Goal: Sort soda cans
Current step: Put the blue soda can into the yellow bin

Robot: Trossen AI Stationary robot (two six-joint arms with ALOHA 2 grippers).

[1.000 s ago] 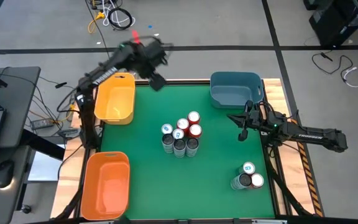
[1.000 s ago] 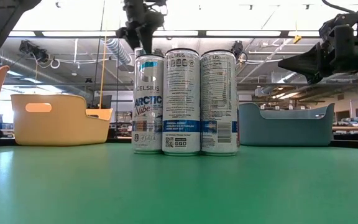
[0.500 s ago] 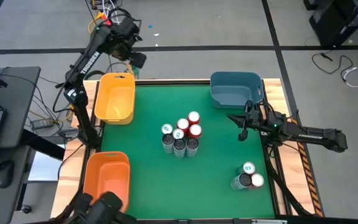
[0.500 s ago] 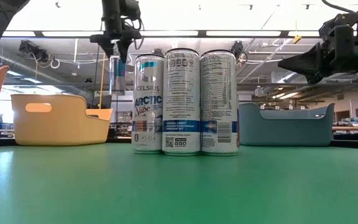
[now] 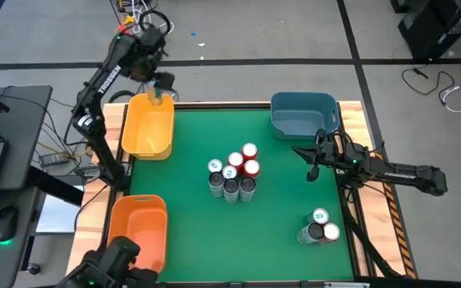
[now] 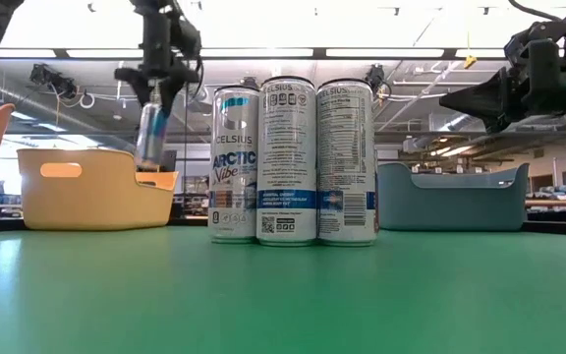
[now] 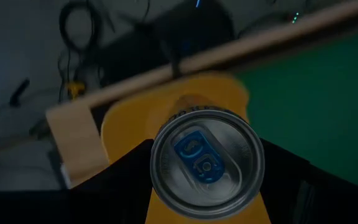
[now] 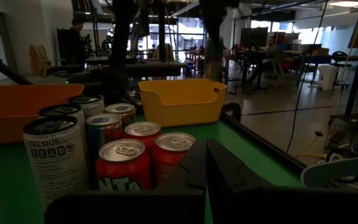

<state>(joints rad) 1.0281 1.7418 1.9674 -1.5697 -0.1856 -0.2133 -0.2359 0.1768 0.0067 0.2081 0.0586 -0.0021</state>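
A soda can [image 7: 207,163] with a blue tab hung upright, clamped in the left gripper [image 5: 158,86] above the far end of the yellow bin [image 5: 146,128] at the table's [image 5: 182,208] far left corner. The right gripper [image 5: 312,162], fingers pressed together and empty, waited at the right edge near the blue bin [image 5: 302,114]. A cluster of cans [image 5: 233,173] stood mid-table, three more cans [image 5: 318,227] near the right front corner. The orange bin [image 5: 137,232] sat at the left front corner.

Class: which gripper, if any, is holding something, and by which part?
The left gripper holds a silver can by its upper end, above the yellow bin. The right gripper is shut, holding nothing.
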